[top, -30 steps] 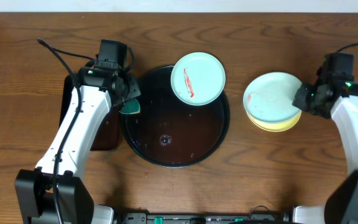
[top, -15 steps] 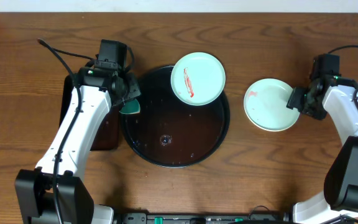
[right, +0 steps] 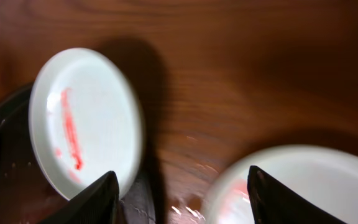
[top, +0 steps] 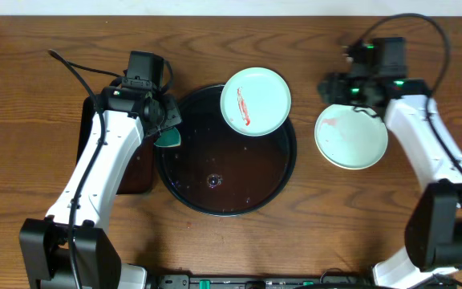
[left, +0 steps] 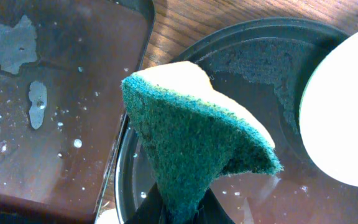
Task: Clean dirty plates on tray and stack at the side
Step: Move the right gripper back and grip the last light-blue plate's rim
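Note:
The round black tray (top: 229,172) lies at table centre. One aqua plate (top: 255,100) with a red streak rests tilted on the tray's upper right rim; the right wrist view shows it at the left (right: 82,124). A second aqua plate (top: 351,138) with a faint red smear lies on a yellow plate at the right. My left gripper (top: 167,122) hovers over the tray's left edge, shut on a teal sponge (left: 197,143). Open and holding nothing, my right gripper (top: 337,87) hangs above bare wood between the two plates, its fingers (right: 95,199) well apart.
A rectangular black tray (top: 131,172), wet with white flecks (left: 42,93), lies left of the round one, partly under my left arm. Droplets speckle the round tray's floor. Cables trail at the upper left and upper right.
My right gripper opened, let go of the right-hand plate and swung from its right edge up and left to between the two plates. The yellow plate beneath no longer shows. The left arm stayed still.

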Motion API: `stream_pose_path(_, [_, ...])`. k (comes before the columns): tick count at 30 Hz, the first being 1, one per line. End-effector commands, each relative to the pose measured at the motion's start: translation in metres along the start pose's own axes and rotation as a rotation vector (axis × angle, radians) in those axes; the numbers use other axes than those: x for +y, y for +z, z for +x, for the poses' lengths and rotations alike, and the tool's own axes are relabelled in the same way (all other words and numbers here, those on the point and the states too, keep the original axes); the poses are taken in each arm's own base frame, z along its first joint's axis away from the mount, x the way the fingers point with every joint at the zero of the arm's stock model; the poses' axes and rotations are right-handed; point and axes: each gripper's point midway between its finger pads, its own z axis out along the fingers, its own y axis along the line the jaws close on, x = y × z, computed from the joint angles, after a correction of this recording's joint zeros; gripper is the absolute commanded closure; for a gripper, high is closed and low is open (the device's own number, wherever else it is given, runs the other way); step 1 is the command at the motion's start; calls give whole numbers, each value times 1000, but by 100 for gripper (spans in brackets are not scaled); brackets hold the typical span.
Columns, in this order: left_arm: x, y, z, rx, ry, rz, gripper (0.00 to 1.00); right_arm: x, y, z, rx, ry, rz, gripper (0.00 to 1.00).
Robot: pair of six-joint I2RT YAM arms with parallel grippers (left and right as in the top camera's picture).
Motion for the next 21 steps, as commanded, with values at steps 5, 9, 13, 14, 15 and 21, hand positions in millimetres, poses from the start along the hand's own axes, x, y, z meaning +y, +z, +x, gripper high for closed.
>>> stream_pose_path(5, [2, -2, -4, -12, 13, -10, 92, 25, 76, 16, 19, -169, 0, 34])
stream_pose_path(9, [2, -2, -4, -12, 13, -10, 92, 32, 102, 18, -3, -169, -18, 39])
stream_pose_path(13, [2, -2, -4, -12, 13, -10, 92, 31, 107, 19, -4, -130, -19, 54])
stream_pose_path(14, [2, -2, -4, -12, 13, -10, 92, 31, 107, 19, -5, -127, -20, 59])
stream_pose_path(15, [2, -2, -4, -12, 13, -10, 92, 31, 106, 19, -5, -127, -20, 66])
stream_pose_path(21, [2, -2, -4, -12, 13, -10, 92, 37, 107, 29, 38, -97, -46, 98])
